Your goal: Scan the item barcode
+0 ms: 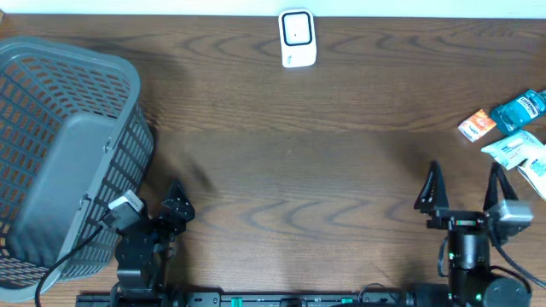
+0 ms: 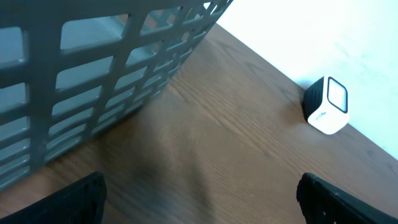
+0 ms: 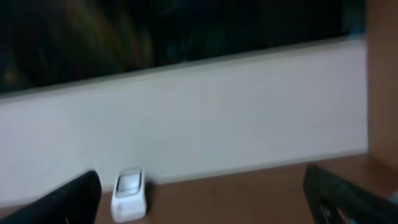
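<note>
We are holding both the left gripper (image 1: 175, 203) and right gripper (image 1: 465, 189) spread apart and empty. The packaged items (image 1: 513, 130) are lying at the table's (image 1: 290, 162) right edge, the barcode scanner (image 1: 297, 38) at the far middle. We are judging the right arm best placed to reach them. Only overhead is showing the items; the left wrist is showing the grey basket (image 2: 93, 68) close up
</note>
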{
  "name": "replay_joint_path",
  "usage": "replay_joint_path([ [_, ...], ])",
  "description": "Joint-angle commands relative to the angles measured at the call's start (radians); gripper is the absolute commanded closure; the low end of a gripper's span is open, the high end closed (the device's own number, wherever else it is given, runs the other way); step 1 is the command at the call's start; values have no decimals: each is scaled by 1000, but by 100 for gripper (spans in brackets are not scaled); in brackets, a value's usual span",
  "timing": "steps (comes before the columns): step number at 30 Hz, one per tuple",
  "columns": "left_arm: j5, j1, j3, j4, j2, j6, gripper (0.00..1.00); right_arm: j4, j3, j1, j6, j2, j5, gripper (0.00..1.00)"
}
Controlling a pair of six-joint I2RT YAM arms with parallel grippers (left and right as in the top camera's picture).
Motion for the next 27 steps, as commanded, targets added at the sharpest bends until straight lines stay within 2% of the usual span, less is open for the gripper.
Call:
replay_joint_path([
  [1, -13, 3, -9, -20, -7, -2, 2, 142, -120, -48, 68, -38, -21, 1],
  [13, -13, 3, -9, -20, -7, -2, 2, 427, -357, -72, 97, -44, -18, 1],
  [22, -13, 3, -9, -20, -7, -2, 2, 404, -355, -81, 93, -44, 88, 1],
  [27, -13, 3, -9, -20, -7, -2, 2, 287, -355, -80, 93, -44, 108, 1],
])
